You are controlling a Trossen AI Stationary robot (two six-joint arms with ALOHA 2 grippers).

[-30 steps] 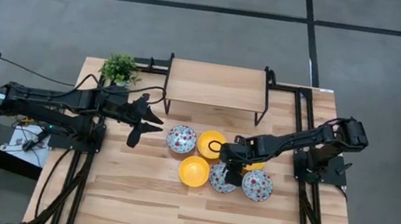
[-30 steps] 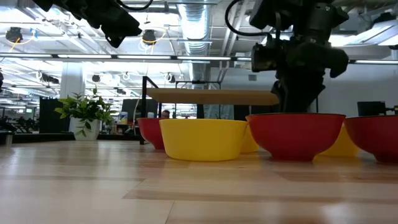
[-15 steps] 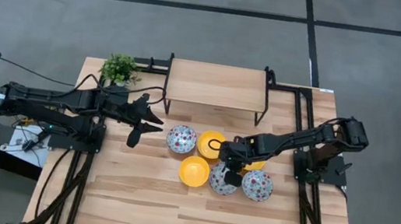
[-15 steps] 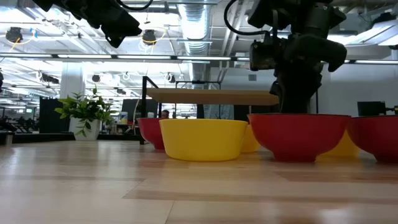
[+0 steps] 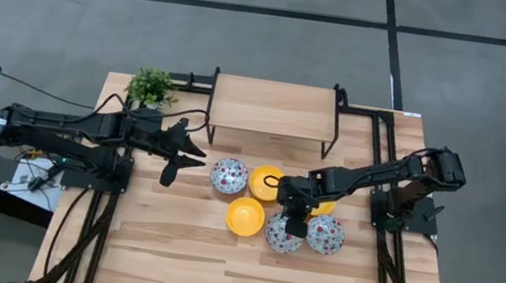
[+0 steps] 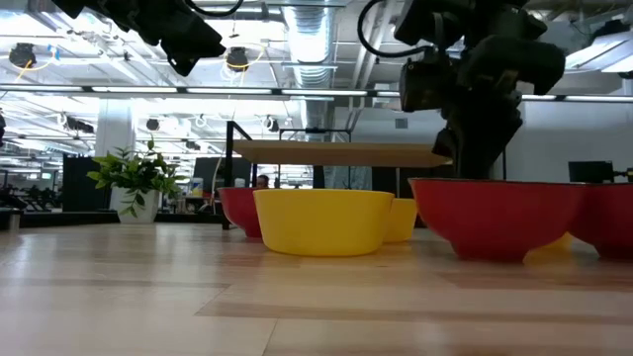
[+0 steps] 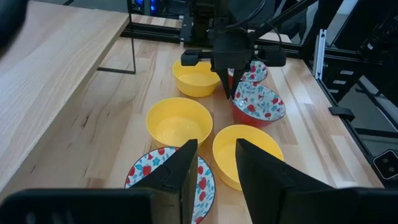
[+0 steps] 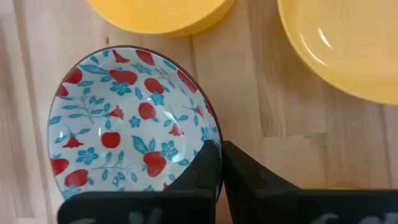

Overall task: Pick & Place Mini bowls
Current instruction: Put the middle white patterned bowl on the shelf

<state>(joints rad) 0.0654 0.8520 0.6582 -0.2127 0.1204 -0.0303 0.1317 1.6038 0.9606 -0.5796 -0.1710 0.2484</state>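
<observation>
My right gripper [image 5: 292, 228] is clamped on the rim of a white floral-speckled round bowl [image 8: 127, 121], tilted among the other small yellow and floral bowls [image 5: 244, 216] mid-table on the pale wooden tabletop [image 5: 178, 250]. My left gripper [image 5: 189, 155] hovers apart, beside them, fingers partly spread, empty

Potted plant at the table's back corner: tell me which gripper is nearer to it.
Left. The left gripper hovers just beside the potted plant; the right gripper is across the table, shut on a floral bowl's rim.
</observation>
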